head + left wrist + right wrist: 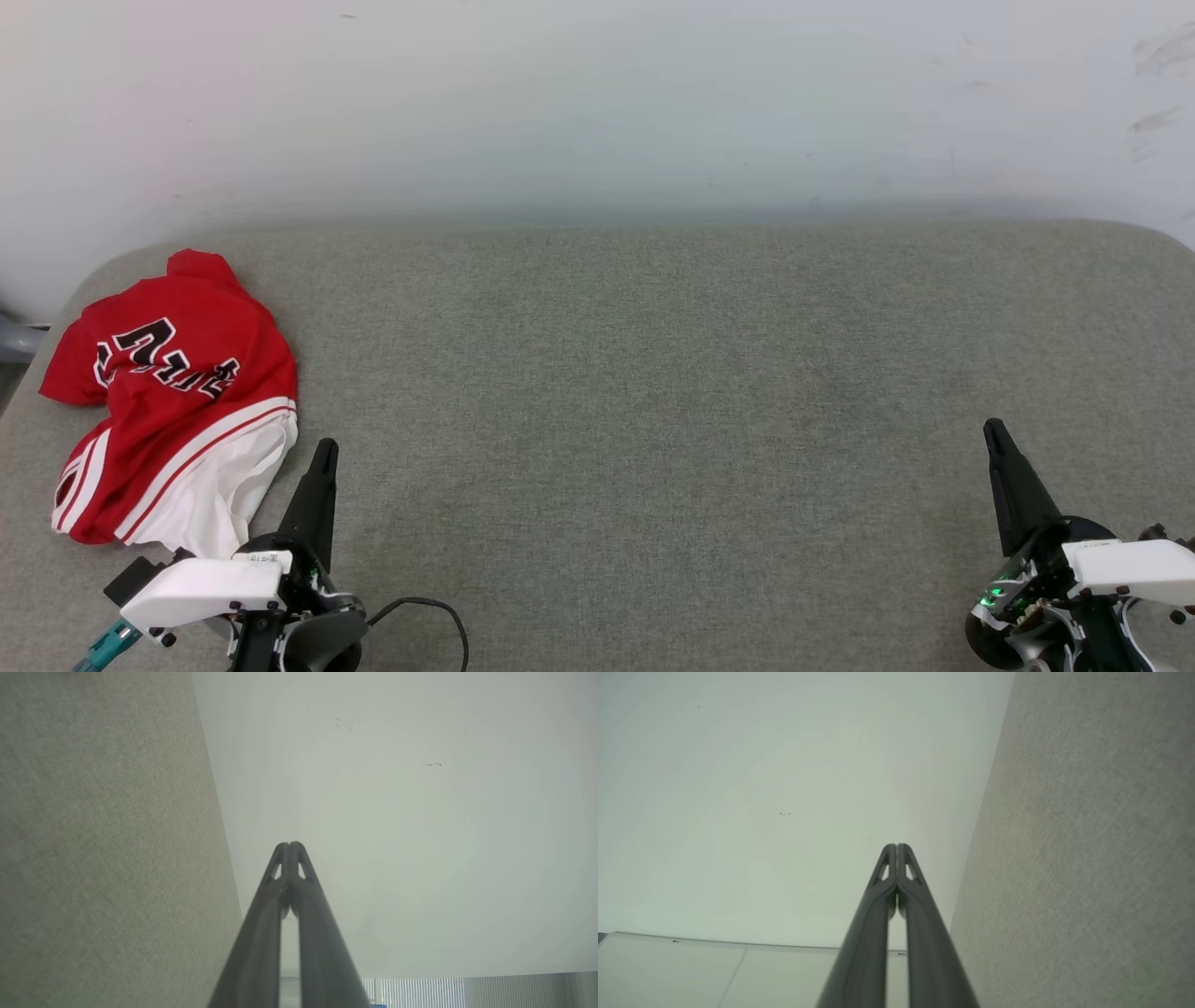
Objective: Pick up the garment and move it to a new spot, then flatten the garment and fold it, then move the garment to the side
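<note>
Head cam looks fwd/down over surface (653,373) to wall (597,93) — both wrist cams low, rolled sideways, share surface + wall.

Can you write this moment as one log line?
red jersey: crumpled, left side | left gripper: shut, empty, beside it | right gripper: shut, empty

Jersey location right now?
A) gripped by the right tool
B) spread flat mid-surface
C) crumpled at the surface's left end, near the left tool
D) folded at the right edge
C: the red jersey lies crumpled at the left end of the grey padded surface, beside the shut left tool, with nothing gripping it.
</note>
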Robot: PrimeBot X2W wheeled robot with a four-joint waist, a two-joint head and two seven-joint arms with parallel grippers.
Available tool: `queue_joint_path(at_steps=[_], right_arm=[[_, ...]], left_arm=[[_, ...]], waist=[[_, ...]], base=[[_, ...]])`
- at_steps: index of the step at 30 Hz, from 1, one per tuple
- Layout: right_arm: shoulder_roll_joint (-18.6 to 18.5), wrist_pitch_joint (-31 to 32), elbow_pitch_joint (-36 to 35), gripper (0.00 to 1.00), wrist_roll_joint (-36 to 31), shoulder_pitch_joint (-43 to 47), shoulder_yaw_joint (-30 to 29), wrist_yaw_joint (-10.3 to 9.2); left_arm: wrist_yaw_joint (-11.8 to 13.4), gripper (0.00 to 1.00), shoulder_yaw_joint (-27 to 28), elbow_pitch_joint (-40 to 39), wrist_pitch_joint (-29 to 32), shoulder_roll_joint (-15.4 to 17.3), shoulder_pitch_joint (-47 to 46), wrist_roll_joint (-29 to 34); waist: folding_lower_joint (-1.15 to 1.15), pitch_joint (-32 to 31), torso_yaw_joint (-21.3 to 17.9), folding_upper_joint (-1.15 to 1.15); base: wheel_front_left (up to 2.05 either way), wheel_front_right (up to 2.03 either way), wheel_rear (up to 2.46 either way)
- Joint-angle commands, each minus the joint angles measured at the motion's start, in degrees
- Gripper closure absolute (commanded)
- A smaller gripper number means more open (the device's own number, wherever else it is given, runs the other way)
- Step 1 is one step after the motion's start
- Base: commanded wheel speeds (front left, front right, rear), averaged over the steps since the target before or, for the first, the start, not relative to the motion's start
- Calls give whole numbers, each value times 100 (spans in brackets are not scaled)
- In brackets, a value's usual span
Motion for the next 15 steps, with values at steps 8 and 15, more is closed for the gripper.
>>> queue_joint_path(at_steps=[8, 15], right_arm=[[20, 5, 3, 100, 19, -66, 4, -2], [20, 4, 3, 100, 19, -66, 4, -2]], left_arm=[[-12, 100, 14, -6, 11, -5, -34, 0], [-12, 100, 15, -6, 11, -6, -34, 0]], waist=[[0, 0, 0, 0], [0, 0, 0, 0]], base=[[0, 0, 0], [0, 0, 0]])
